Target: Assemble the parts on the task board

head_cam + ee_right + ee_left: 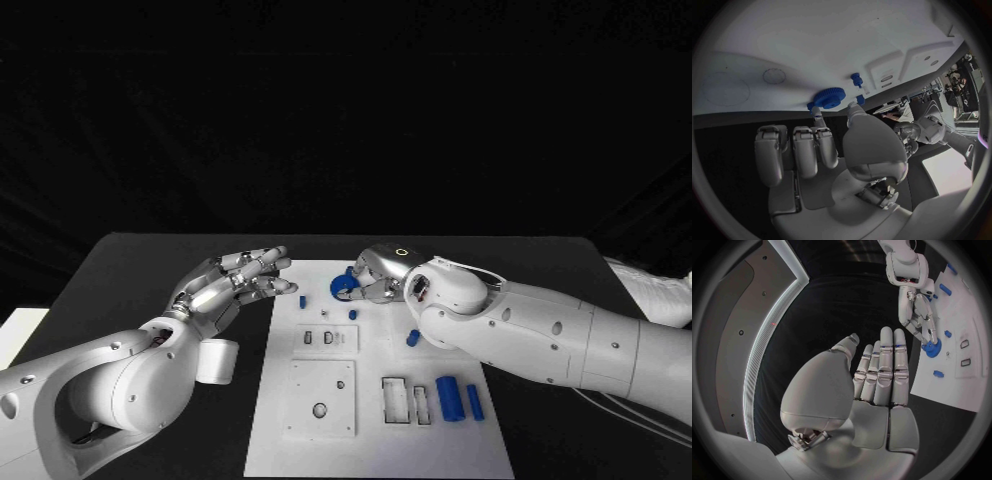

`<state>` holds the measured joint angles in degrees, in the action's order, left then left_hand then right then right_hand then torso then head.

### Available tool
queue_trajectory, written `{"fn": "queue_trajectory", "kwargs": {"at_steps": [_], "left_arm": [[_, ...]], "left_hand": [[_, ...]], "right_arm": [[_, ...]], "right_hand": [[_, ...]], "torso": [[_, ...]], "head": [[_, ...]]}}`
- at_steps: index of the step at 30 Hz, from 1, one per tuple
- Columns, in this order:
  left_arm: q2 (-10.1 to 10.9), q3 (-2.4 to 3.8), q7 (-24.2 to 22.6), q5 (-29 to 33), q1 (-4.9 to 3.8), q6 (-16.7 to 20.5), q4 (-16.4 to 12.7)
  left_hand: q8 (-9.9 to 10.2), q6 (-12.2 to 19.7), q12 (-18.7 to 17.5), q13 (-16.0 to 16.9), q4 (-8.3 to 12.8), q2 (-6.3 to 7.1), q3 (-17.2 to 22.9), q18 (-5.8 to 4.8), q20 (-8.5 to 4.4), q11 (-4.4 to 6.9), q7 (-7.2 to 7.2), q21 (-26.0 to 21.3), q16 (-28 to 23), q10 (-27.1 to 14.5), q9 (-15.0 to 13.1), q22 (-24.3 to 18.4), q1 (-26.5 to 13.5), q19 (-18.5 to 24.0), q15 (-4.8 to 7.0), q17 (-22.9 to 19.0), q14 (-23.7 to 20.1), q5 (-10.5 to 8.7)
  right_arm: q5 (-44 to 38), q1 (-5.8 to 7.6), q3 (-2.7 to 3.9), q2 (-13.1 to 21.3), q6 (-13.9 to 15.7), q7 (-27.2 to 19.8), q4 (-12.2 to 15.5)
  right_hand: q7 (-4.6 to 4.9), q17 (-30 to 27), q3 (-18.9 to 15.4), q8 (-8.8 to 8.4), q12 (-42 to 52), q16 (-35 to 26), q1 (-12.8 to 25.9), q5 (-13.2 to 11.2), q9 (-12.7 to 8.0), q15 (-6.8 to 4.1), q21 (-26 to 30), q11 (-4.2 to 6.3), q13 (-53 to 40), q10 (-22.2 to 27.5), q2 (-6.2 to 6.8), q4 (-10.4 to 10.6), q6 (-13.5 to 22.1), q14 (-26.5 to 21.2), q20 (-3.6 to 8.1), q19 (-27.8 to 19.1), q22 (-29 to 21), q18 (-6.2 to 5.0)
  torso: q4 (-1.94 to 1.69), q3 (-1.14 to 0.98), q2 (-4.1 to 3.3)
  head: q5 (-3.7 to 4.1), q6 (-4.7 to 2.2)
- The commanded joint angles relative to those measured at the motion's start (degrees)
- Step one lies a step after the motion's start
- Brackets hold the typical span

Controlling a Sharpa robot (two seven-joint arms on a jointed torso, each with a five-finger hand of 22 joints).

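Head view: my right hand (387, 272) pinches the blue gear (343, 287) at the far end of the task board (378, 440); I judge I'm mid-placement. L wrist view: left hand (873, 390) fingers wide, holding nothing, beside the board. R wrist view: gear touches the board; next, seat it w/ care.

Head view: dim, black backdrop from 9 through 3 o'clock, light from above lands on the task board (378, 400), which reads bright but not blown. Soft shadows under both arms. Wrist views: heavy fisheye bend at the rims, dark vignette all round. Mild sheen on left hand (873, 385) fingers (886, 360).
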<state>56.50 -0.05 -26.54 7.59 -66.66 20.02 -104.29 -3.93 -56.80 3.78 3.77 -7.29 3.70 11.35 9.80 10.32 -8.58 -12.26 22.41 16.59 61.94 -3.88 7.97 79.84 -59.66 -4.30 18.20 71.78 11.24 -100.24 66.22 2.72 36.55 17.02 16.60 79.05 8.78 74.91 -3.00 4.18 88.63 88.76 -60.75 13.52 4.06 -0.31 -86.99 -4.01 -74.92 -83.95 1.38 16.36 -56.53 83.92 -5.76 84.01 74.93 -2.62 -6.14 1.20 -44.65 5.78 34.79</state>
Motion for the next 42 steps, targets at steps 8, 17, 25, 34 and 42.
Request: {"fn": "queue_trajectory", "kwargs": {"at_steps": [8, 17, 25, 34, 42], "left_arm": [[0.14, 0.04, -0.24, 0.07, -0.06, -0.86, -0.1], [0.41, 0.04, -0.27, 0.07, -0.06, -0.88, 0.12], [0.09, 0.03, -0.33, 0.07, -0.05, -1.19, 1.24], [-0.57, 0.02, -0.35, 0.08, -0.04, -1.41, 2.19], [-0.77, 0.01, -0.33, 0.08, -0.03, -1.45, 2.62]], "left_hand": [[0.24, 0.53, -0.11, -0.02, 0.33, -0.03, 0.04, 0.6, -0.06, 0.09, 0.04, -0.3, -0.38, -0.43, 0.04, -0.06, 0.38, 0.3, 0.08, 0.06, -0.34, -0.16], [0.23, 0.53, -0.1, -0.01, 0.33, -0.06, 0.06, 0.6, -0.05, 0.08, 0.02, -0.29, -0.4, -0.44, 0.03, -0.06, 0.34, 0.31, 0.07, 0.11, -0.34, -0.17], [0.21, 0.51, -0.08, 0.0, 0.35, -0.09, 0.07, 0.59, -0.05, 0.09, 0.04, -0.28, -0.41, -0.41, 0.03, -0.06, 0.34, 0.31, 0.07, 0.12, -0.34, -0.17], [0.21, 0.51, -0.08, 0.0, 0.35, -0.09, 0.07, 0.59, -0.05, 0.09, 0.04, -0.28, -0.41, -0.41, 0.03, -0.06, 0.34, 0.31, 0.07, 0.12, -0.34, -0.17], [0.21, 0.51, -0.08, 0.0, 0.35, -0.09, 0.07, 0.59, -0.05, 0.09, 0.04, -0.28, -0.41, -0.41, 0.03, -0.06, 0.34, 0.31, 0.07, 0.12, -0.34, -0.17]], "right_arm": [[2.76, -0.37, 0.32, 4.7, 13.7, -5.5, 4.11], [24.44, 0.07, 1.08, 15.21, 7.72, -17.98, 7.14], [33.18, 0.08, 1.17, 20.2, 0.97, -23.55, 3.72], [32.25, -0.17, 1.17, 21.32, -1.2, -23.99, -0.04], [31.17, -0.71, 1.17, 21.1, -2.37, -23.69, -1.37]], "right_hand": [[-0.48, 12.16, -0.99, -0.21, -0.07, 0.14, -2.8, 2.17, -0.05, -0.37, -0.41, 0.53, -14.06, -5.29, -0.4, -0.19, -0.88, 5.46, 0.35, 2.77, 8.48, 1.14], [-0.47, 10.61, 0.38, -0.39, -1.62, -0.55, -14.84, 0.25, -0.14, -0.5, 0.1, 0.59, -13.07, -4.47, 0.33, -6.84, -1.04, 5.11, 0.52, 2.2, 7.46, 0.92], [-0.25, 10.89, 2.25, -0.43, -1.28, -0.47, -21.6, -1.25, -0.18, -0.43, 0.14, 0.49, -13.33, -4.66, 1.36, -12.87, -1.02, 5.18, 0.44, 2.18, 7.44, 0.92], [-0.19, 10.99, 2.31, -0.52, -1.22, -0.43, -21.73, -0.96, -0.23, -0.38, 0.12, 0.44, -13.38, -4.7, 1.52, -13.34, -0.82, 5.2, 0.41, 2.21, 7.49, 0.92], [-0.15, 11.05, 2.16, -0.54, -1.26, -0.41, -21.37, -0.99, -0.24, -0.34, 0.11, 0.39, -13.36, -4.68, 1.65, -13.35, -0.69, 5.21, 0.4, 2.23, 7.52, 0.93]], "torso": [[0.13, -0.01, 0.03], [0.79, -0.09, 0.14], [1.67, -0.96, 0.2], [1.8, -1.29, 0.2], [1.82, -1.14, 0.18]], "head": [[0.38, -0.28], [0.44, -0.46], [0.37, -0.88], [0.45, -1.23], [0.57, -0.69]]}}
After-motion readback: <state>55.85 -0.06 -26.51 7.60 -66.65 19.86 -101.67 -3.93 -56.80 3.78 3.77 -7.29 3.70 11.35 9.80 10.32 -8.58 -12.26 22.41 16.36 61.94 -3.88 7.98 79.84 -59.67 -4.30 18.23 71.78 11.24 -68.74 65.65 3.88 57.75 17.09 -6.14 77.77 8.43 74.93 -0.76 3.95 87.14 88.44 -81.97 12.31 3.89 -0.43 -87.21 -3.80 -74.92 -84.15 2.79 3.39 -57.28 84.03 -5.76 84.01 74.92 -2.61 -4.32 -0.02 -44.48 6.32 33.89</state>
